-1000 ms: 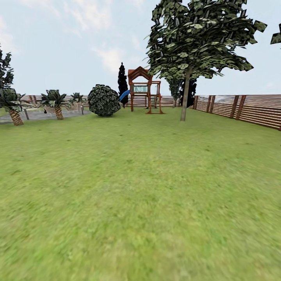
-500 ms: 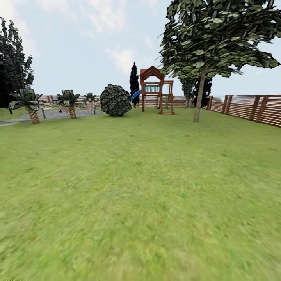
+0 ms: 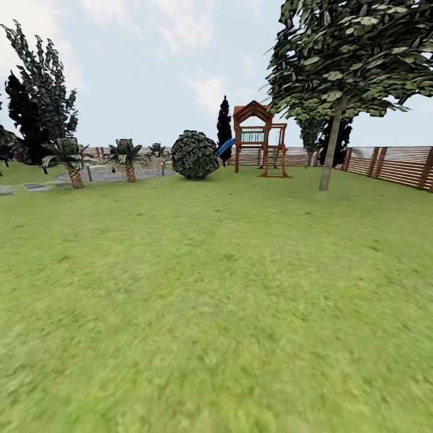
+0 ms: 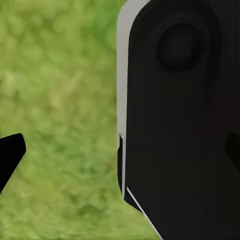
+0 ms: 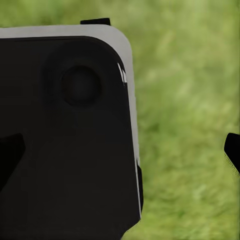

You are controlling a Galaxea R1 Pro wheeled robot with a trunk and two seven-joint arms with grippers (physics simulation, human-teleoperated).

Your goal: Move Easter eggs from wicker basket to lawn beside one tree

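— What lies ahead in the garden?

— Mottled green lawn [image 3: 216,300] runs to a brown slatted fence [image 3: 391,165]. A wooden play tower [image 3: 258,138] stands at the back, beside a round bush [image 3: 195,155]; short palms [image 3: 72,159] edge a grey patio [image 3: 108,174].

— And the tree?

— The tree [image 3: 334,138] stands far right on the grass near the fence: thin pale trunk, angular dark, pale-flecked leaves.

— The claws?

— Both wrist views show dark robot housing over grass; how far either claw is open cannot be told.

Pale-trunked tree [image 3: 330,150] upright on mottled green lawn [image 3: 216,300].
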